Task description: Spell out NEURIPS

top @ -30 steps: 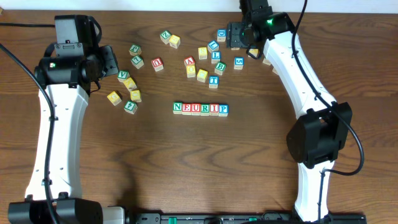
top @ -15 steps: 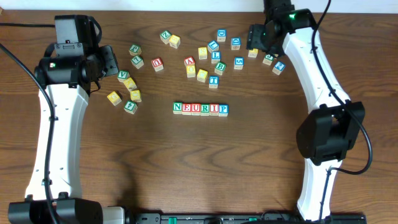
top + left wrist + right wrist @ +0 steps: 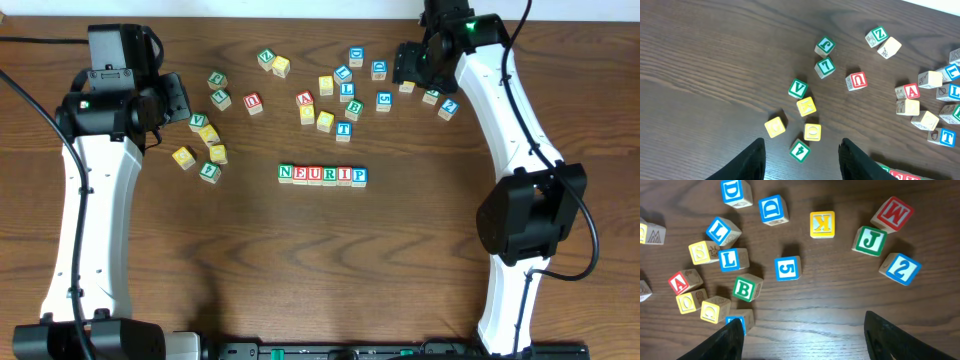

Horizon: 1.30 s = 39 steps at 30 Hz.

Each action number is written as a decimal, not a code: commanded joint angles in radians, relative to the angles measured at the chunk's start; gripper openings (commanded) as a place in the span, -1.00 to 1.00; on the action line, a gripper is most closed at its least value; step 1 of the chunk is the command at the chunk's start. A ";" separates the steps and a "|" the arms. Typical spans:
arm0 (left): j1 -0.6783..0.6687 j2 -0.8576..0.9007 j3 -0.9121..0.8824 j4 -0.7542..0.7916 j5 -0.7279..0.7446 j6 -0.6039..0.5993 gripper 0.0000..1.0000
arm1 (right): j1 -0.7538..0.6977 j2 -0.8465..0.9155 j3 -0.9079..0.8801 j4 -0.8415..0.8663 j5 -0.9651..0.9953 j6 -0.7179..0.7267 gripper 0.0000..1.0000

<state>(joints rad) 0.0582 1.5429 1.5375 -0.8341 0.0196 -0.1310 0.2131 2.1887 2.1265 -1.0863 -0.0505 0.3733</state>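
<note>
Six cubes stand in a row at mid-table, reading N (image 3: pixel 286 174), E (image 3: pixel 300 174), U (image 3: pixel 314 174), R (image 3: pixel 329 174), I (image 3: pixel 344 174), P (image 3: pixel 359 175). The row's left end just shows in the left wrist view (image 3: pixel 895 174). A yellow-faced S cube (image 3: pixel 326 85) lies loose in the far cluster, also in the right wrist view (image 3: pixel 701 251). My right gripper (image 3: pixel 405 65) is open and empty above the far right cubes (image 3: pixel 802 322). My left gripper (image 3: pixel 175 100) is open and empty over the left cluster (image 3: pixel 802 160).
Loose cubes lie along the far side: a spare red U (image 3: pixel 857 80), green V (image 3: pixel 798 88), blue 5 (image 3: pixel 788 268), green B (image 3: pixel 746 289), yellow K (image 3: pixel 822 224), green J (image 3: pixel 869 241), red M (image 3: pixel 893 214), blue 2 (image 3: pixel 900 269).
My right gripper swung right from over the middle cluster to the far right cubes, then eased slightly left. The left arm and the row have not moved.
</note>
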 commanded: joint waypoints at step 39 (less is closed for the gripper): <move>0.002 0.006 0.020 -0.006 0.052 -0.017 -0.08 | 0.077 -0.042 0.015 -0.014 -0.009 -0.075 0.61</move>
<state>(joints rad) 0.0582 1.5429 1.5375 -0.8318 0.0689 -0.1379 0.2825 2.1887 2.1265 -1.1015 -0.0570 0.3164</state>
